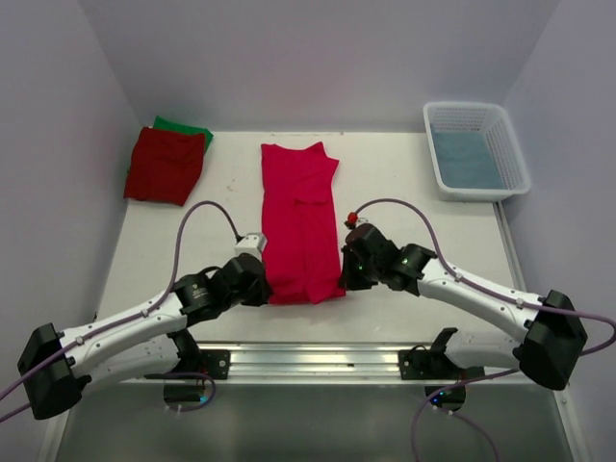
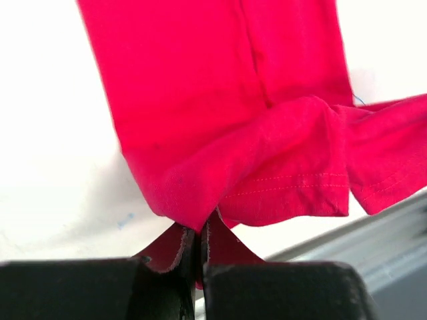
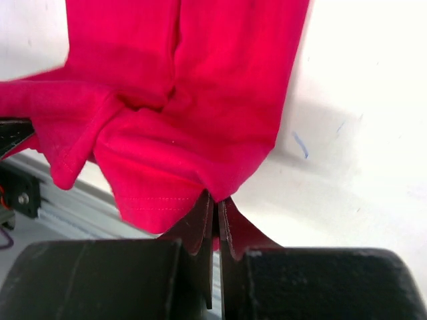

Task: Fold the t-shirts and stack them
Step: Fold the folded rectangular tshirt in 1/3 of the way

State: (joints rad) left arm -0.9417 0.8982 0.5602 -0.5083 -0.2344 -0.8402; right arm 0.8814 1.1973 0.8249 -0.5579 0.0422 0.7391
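A crimson-pink t-shirt [image 1: 300, 217] lies as a long narrow strip down the middle of the table, its near hem bunched. My left gripper [image 1: 266, 289] is shut on the hem's near left corner [image 2: 193, 217]. My right gripper [image 1: 345, 274] is shut on the near right corner [image 3: 220, 190]. Both wrist views show cloth pinched between the black fingers. At the far left, a folded darker red t-shirt [image 1: 165, 165] rests on a green t-shirt [image 1: 191, 129], of which only an edge shows.
A white latticed basket [image 1: 475, 150] with blue cloth inside stands at the far right corner. The metal rail [image 1: 318, 361] runs along the table's near edge, in front of the hem. Grey walls enclose the table on three sides.
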